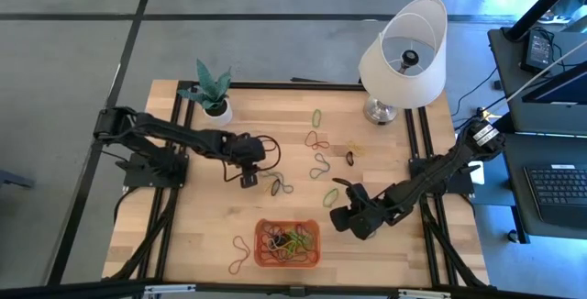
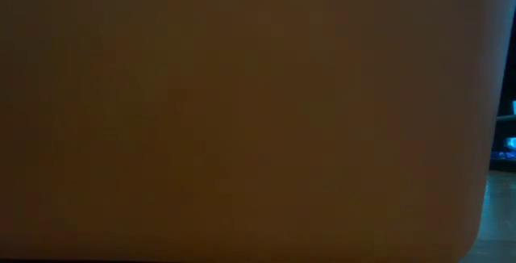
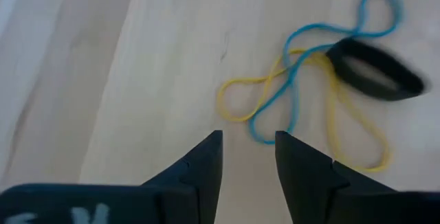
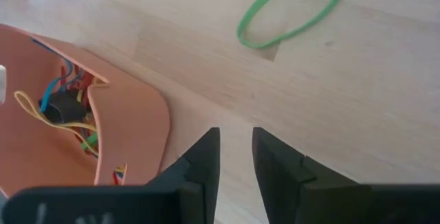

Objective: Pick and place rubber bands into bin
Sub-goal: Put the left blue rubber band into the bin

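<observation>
The bin [image 1: 290, 246], a small orange tray, is taken as the landmark; it sits on the wooden desk [image 1: 183, 235] near the front edge and has many rubber bands [image 1: 289, 239] piled in it.

Up and to the left of the bin, the left gripper [image 1: 249, 176] is seen over the desk. Its fingers [image 3: 206, 162] are held apart with a small gap, and nothing is held between them. Just past the fingertips a tangle of loose bands [image 3: 302, 100] lies flat on the wood: a yellow one, a blue one and a thick black one, all crossing each other. No finger touches them.

Just left of the bin one brown band [image 1: 240, 255] lies alone. Further back from the bin more bands [image 1: 317, 139] are scattered.

To the right of the bin, close beside it, the right gripper [image 1: 353, 215] is seen. Its fingers [image 4: 203, 159] are a little apart and nothing is clamped. In the right wrist view the bin's corner [image 4: 130, 121] is just beside the fingers, and a green band [image 4: 292, 11] lies on the desk well ahead of them.

The low view is filled by a dark orange-brown surface, and nothing can be told from it.
</observation>
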